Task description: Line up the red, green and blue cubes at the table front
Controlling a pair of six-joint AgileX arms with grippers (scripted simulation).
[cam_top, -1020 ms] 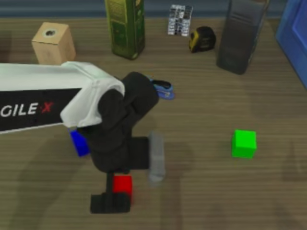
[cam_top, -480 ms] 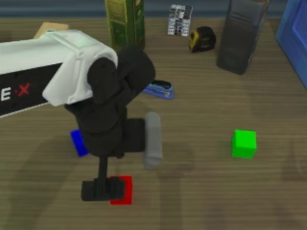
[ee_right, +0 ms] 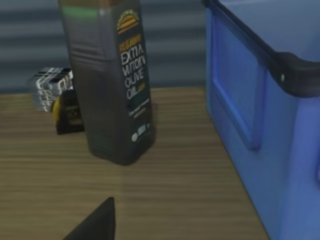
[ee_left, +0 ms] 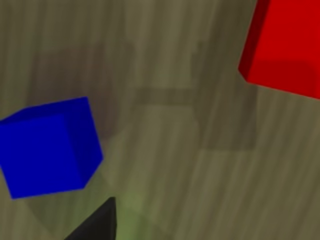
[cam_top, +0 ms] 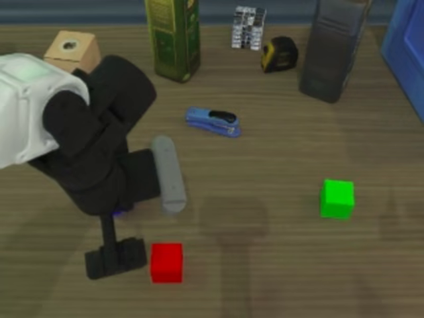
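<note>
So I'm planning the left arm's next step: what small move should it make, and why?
Probably keep drawing the left claw away to the left, clear of the red cube. The red cube rests free at the table front, and the blue one lies behind, under the arm.

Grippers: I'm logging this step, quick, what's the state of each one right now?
Left gripper: beside the red cube, holding nothing; open or shut cannot be told.
Right gripper: out of the top view; state cannot be told.
</note>
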